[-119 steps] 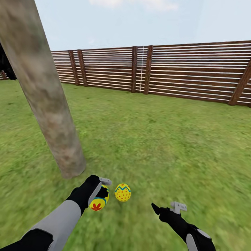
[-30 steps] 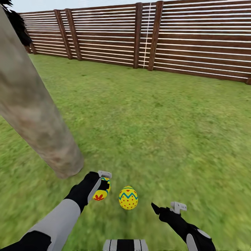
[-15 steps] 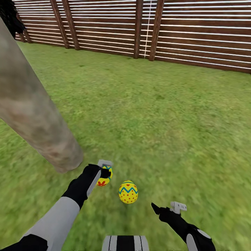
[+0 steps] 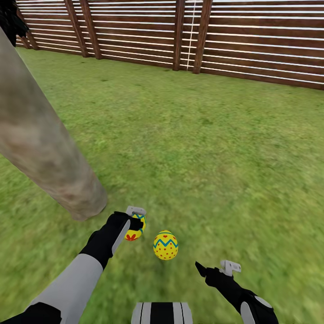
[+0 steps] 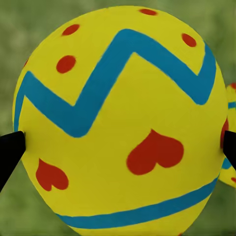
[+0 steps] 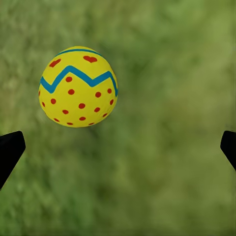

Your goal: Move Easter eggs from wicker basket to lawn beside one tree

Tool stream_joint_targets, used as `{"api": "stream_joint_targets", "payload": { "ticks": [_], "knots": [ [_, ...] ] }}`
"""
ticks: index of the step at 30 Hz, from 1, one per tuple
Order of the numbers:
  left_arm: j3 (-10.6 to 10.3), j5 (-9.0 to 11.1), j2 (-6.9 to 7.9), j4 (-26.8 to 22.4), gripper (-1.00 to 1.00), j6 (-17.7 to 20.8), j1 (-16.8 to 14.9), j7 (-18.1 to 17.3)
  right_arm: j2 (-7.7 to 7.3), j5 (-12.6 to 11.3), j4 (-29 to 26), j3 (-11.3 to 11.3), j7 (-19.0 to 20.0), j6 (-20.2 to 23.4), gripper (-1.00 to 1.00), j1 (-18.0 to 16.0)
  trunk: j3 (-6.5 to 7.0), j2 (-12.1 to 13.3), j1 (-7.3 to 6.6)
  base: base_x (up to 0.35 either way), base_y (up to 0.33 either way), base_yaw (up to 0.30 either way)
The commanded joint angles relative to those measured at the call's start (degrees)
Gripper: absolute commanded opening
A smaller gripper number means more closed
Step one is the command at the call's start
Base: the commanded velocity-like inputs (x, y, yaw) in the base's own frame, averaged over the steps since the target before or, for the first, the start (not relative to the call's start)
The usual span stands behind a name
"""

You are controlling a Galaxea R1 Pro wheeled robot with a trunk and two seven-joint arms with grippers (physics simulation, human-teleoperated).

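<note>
My left gripper (image 4: 135, 223) is shut on a yellow Easter egg (image 4: 134, 229) with blue zigzag bands and red hearts, held low over the lawn (image 4: 202, 148) close to the foot of the tree (image 4: 49, 153). In the left wrist view this egg (image 5: 118, 123) sits between the fingertips (image 5: 10, 152). A second Easter egg (image 4: 165, 245), with red dots, lies on the grass just right of it and also appears in the right wrist view (image 6: 77, 86). My right gripper (image 4: 213, 267) hangs open with nothing in it, nearer to me. The wicker basket is out of view.
The thick grey-beige trunk leans up to the left. A brown slatted fence (image 4: 252, 45) closes the far side of the grass. Dark foliage (image 4: 9, 22) shows at the top left corner. My own base (image 4: 162, 312) is at the bottom edge.
The head camera has tipped downward. My left gripper has carried its egg a little forward, closer to the trunk's foot. The egg on the grass and the right arm have stayed put.
</note>
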Motion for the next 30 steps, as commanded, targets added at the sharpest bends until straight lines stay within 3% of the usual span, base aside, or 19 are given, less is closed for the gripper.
{"api": "stream_joint_targets", "payload": {
  "ticks": [1, 5, 10, 16, 18, 21, 23, 25, 30],
  "knots": [
    [-0.1, 0.5, 0.02, 0.0, -1.0, 0.3, 0.0, 0.5, 0.06, -0.3, -0.1, -0.2, 0.2, 0.4, 1.0, 0.0, -0.04, 0.0, -0.01, 0.0, 0.0, 0.0],
    [-0.2, 0.5, 0.01, -0.1, -1.0, 0.3, 0.0, 0.4, 0.06, -0.3, -0.1, -0.2, 0.2, 0.4, 1.0, 0.0, -0.04, 0.0, -0.01, 0.0, 0.0, 0.0],
    [-0.2, 0.5, 0.02, -0.1, -1.0, 0.2, 0.0, 0.4, 0.06, -0.3, -0.1, -0.2, 0.2, 0.4, 1.0, 0.0, -1.15, -0.1, 0.12, 0.0, 0.0, 0.0],
    [-0.2, 0.6, 0.02, -0.1, -1.0, 0.0, 0.0, 0.5, -0.01, -0.4, -0.6, -0.2, 0.8, 0.0, 1.0, 0.1, -1.15, -0.1, 0.12, 0.0, 0.0, 0.0],
    [-0.2, 0.5, 0.02, -0.1, -1.0, 0.0, 0.0, 0.5, -0.85, -0.5, -0.9, -1.0, 5.1, -0.1, 1.0, 0.1, -1.15, -0.1, 0.12, 0.0, 0.0, 0.0],
    [-0.2, 0.5, 0.03, -0.1, -1.0, 0.0, 0.0, 0.5, -1.61, -0.4, -0.9, -5.4, 14.8, 0.1, 1.0, 0.2, -1.15, -0.1, 0.12, 0.0, 0.0, 0.0],
    [-0.2, 0.5, 0.03, -0.1, -1.0, 0.0, 0.0, 0.5, -1.77, -0.4, -0.9, -7.9, 19.1, 0.3, 1.0, 0.2, -1.15, -0.1, 0.12, 0.0, 0.0, 0.0],
    [-0.2, 0.5, 0.03, -0.1, -1.0, 0.0, 0.0, 0.5, -1.84, -0.3, -0.9, -9.1, 21.1, 0.4, 1.0, 0.2, -1.59, -0.1, 0.17, 0.0, 0.0, 0.0],
    [-0.2, 0.5, 0.03, -0.1, -1.0, 0.0, 0.0, 0.5, -1.87, -0.2, -0.9, -9.7, 22.0, 0.5, 1.0, 0.2, -2.7, -0.2, 0.3, 0.0, 0.0, 0.0]
  ]
}}
